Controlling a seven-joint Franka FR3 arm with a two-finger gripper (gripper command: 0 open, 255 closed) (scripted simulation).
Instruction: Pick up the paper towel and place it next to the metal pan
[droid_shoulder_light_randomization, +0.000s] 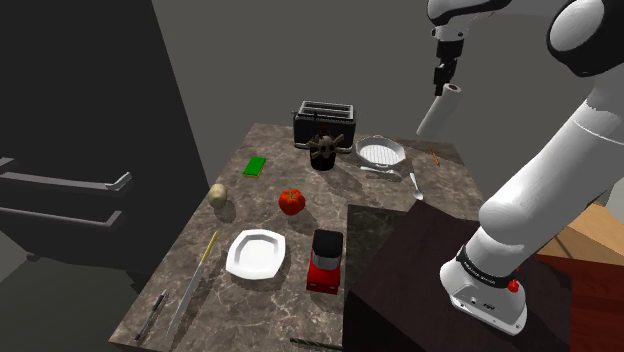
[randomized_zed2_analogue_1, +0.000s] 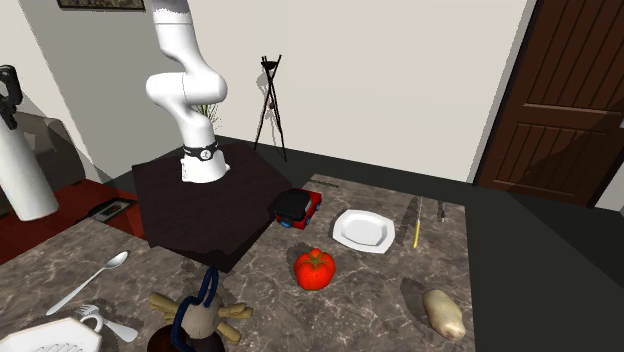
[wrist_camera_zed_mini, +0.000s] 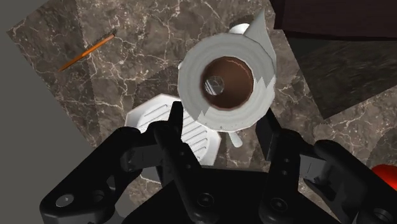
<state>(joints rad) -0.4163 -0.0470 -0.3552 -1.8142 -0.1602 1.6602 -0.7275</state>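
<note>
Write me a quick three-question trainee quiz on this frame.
1. True or false: the paper towel rests on the marbled table.
2. Which thing lies nearest below the raised roll? A) white ridged pan B) tomato C) plate
3. Fill in: the tool is shut on the ____.
Key: 1 false, it hangs in the air; 2 A; 3 paper towel.

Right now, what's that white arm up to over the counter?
The white arm has lifted a paper towel roll. Its black gripper is shut on the roll's top and holds it in the air over the far end of the marble counter. A white ribbed pan sits on the counter just below. The roll has not yet been set down next to it.
</note>
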